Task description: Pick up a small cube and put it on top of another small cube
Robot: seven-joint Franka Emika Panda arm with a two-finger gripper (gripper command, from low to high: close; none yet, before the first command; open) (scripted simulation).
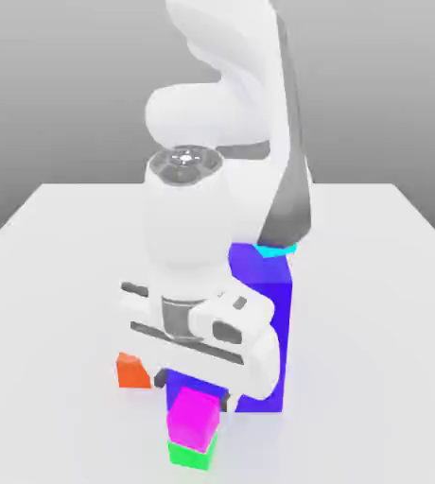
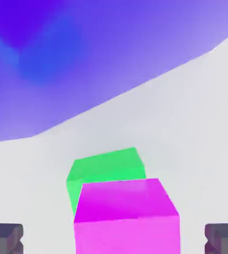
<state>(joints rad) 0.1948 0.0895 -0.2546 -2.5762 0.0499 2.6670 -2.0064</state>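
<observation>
Magenta cube (image 1: 194, 419): I see it on top of the green cube (image 1: 192, 454), near side of the table (image 1: 373, 331).
Gripper (image 1: 193, 389): I have it wide, a finger to each side of the magenta cube, touching neither side.
Blue block (image 1: 267, 331): just beyond the stack.
Orange cube (image 1: 133, 371): left of the stack, in the exterior view.
</observation>
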